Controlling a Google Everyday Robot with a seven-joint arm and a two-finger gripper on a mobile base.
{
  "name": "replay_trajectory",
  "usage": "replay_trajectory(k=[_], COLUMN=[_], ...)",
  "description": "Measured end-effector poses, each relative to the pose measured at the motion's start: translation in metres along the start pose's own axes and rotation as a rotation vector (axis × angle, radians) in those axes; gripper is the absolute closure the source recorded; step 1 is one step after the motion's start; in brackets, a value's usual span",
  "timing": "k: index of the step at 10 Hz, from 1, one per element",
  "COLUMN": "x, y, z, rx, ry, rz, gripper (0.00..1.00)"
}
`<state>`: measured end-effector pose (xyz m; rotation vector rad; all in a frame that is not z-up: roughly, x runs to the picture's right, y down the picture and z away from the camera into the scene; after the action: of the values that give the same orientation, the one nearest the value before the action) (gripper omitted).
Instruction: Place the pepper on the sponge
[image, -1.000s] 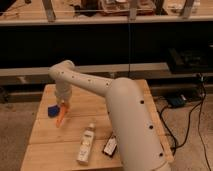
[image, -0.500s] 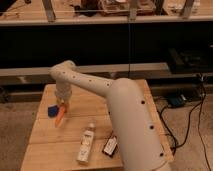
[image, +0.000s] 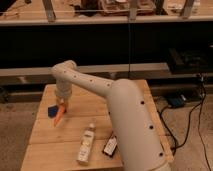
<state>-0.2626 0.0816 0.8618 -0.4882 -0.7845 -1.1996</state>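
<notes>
The white robot arm (image: 100, 87) rose from its thick base segment at the lower right and reached across to the left. Its wrist turned down so that the gripper (image: 63, 103) hung low over the left part of the pale wooden slatted table (image: 50, 147).

Directly under the gripper, and touching its lower end, was the small tapered orange pepper (image: 59, 115). The pepper was tilted. Its upper end met the gripper, and its pointed end slanted down and toward the camera, a little to the left. The gripper was clamped on the pepper.

The small flat blue rectangular sponge (image: 51, 110) lay on the table just below and to the left of the gripper. It touched or sat partly behind the middle of the pepper. Whether the pepper rested on the sponge or only crossed in front of it could not be told.

Well away from the gripper, nearer the camera and to its right, a pale plastic bottle with a light label (image: 86, 143) lay on its side on the table, its neck pointing back toward the gripper. Just beyond the bottle, further right, a small black rectangular box lay flat beside the arm's base segment.

Far to the gripper's right, off the table, black cables (image: 202, 102) trailed over the speckled floor. Behind the gripper ran long dark shelving (image: 150, 45).
</notes>
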Motion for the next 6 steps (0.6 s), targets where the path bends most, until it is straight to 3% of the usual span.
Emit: replay_trajectory(k=[6], x=[0.0055], y=[-0.0034], z=[0.0002], rx=[0.028], ry=[-0.014], rz=[0.019], gripper=[0.95])
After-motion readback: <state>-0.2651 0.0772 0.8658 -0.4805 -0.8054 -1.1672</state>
